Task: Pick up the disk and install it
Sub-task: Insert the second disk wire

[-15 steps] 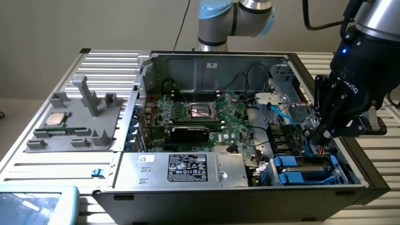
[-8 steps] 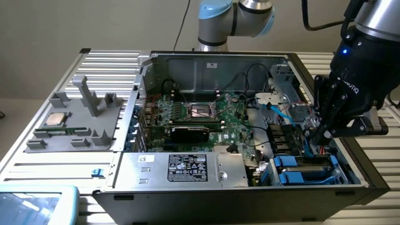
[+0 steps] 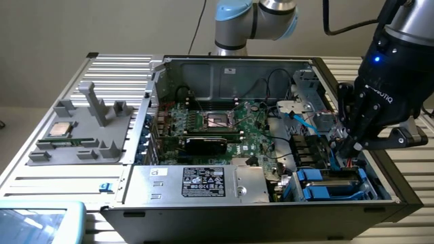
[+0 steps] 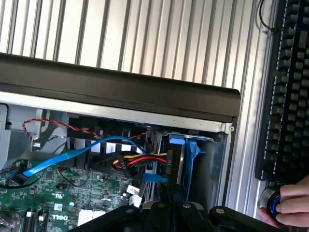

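From the exterior view's left, a grey plastic parts tray (image 3: 81, 134) lies on my ribbed aluminium table (image 3: 40, 178) beside the open black desktop computer case (image 3: 271, 213), and a small square silver processor chip (image 3: 60, 129) rests on that tray. Inside the case the green motherboard (image 3: 224, 129) fills the middle, with the grey metal power supply box bearing a black label (image 3: 203, 184) along the case's near wall. Toward the exterior view's right, in the case's near corner, sits the disk in its bright blue plastic bracket (image 3: 330, 184) (image 4: 186, 150), seated in the drive bay with red, yellow and blue cables (image 4: 140, 159) running to its end. My fingers (image 3: 349, 147) hang just above that bay, pressed fully together and gripping nothing. Outside the case wall a black keyboard (image 4: 287, 87) lies on the table, and a person's hand (image 4: 289, 208) touches a round knob with a blue ring (image 4: 270, 200) near it.
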Controlling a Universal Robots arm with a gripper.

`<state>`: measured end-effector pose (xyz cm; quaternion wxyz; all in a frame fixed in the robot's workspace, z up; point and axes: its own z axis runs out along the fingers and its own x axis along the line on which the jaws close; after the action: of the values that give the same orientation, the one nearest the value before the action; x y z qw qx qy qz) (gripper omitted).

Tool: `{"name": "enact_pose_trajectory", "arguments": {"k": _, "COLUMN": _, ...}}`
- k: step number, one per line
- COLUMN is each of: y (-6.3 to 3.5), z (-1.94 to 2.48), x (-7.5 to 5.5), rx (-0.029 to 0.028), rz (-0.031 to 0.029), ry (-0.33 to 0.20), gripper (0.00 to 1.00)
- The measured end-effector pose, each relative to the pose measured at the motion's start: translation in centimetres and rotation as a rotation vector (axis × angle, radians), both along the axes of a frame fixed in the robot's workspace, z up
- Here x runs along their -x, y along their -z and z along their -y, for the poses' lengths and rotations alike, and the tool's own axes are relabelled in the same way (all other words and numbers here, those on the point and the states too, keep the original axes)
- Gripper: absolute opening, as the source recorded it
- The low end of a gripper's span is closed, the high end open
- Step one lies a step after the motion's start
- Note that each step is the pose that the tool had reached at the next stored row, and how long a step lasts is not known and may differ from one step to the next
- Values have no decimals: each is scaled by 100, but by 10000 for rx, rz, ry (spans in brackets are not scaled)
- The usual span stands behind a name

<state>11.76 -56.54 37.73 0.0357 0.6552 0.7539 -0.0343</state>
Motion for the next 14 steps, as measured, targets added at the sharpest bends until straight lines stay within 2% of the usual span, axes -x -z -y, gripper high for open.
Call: {"name": "enact_pose_trajectory", "arguments": {"k": 14, "y": 39, "z": 0, "x": 0, "rx": -2, "rz": -109, "ry": -2557, "gripper": 11}}
